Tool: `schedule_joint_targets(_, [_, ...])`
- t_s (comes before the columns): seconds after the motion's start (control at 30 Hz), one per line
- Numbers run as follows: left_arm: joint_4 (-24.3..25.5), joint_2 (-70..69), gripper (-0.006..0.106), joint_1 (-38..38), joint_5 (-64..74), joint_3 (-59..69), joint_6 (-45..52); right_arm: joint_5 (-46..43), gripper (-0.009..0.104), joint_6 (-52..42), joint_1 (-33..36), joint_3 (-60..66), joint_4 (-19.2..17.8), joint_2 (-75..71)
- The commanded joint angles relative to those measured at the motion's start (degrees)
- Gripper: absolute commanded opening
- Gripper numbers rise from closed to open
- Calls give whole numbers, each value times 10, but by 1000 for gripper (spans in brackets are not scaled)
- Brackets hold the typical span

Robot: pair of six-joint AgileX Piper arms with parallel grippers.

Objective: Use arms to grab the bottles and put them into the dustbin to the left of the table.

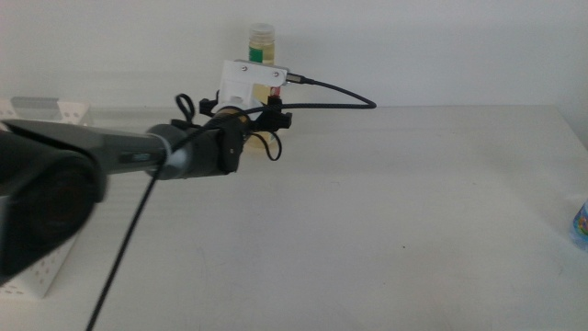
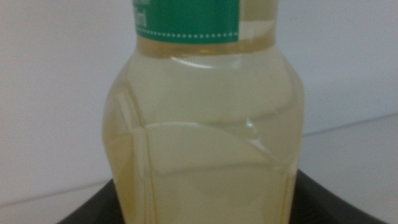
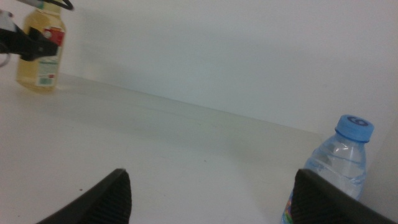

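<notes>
White wall and a wide, plain white matte table (image 1: 413,230) fill the middle view, where the left arm reaches in from the left of the frame toward the upper centre. Its left gripper (image 1: 262,108) sits at the clear plastic bottle of yellow liquid with a green label (image 1: 261,41), which stands upright at the table's far edge against the wall. In the left wrist view the bottle's body (image 2: 205,143) fills the frame, dark jaw tips flanking it (whether they press the plastic or merely bracket it cannot be told). The bottle looks nearly full, so it is judged fairly heavy for its size, with smooth, slightly yielding walls; the broad lower body below the label seems the steadiest place to clamp, firmly enough to stop a slip.

At the left edge of the middle view, partly behind the arm, stands the white perforated plastic dustbin (image 1: 41,112).

The right gripper (image 3: 211,193) waits raised above the table, jaws spread wide apart and holding nothing. Just beside it stands a small clear water bottle with a blue cap (image 3: 336,168), also at the right edge of the middle view; it is judged light and easily tipped.
</notes>
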Motion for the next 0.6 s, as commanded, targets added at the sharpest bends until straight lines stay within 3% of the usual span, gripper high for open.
schedule_joint_targets(0.0, [1,-96,-5,-3,-89,18,3,-43,67,-3,-4,-5,-7,-15])
schedule_joint_targets(0.23, [2,-227,-5,-3,-57,133,4,-43,67,-3,-4,-5,-7,-15])
schedule_joint_targets(0.57, [-3,-395,-5,19,182,184,4,-43,67,-3,-4,-5,-7,-15])
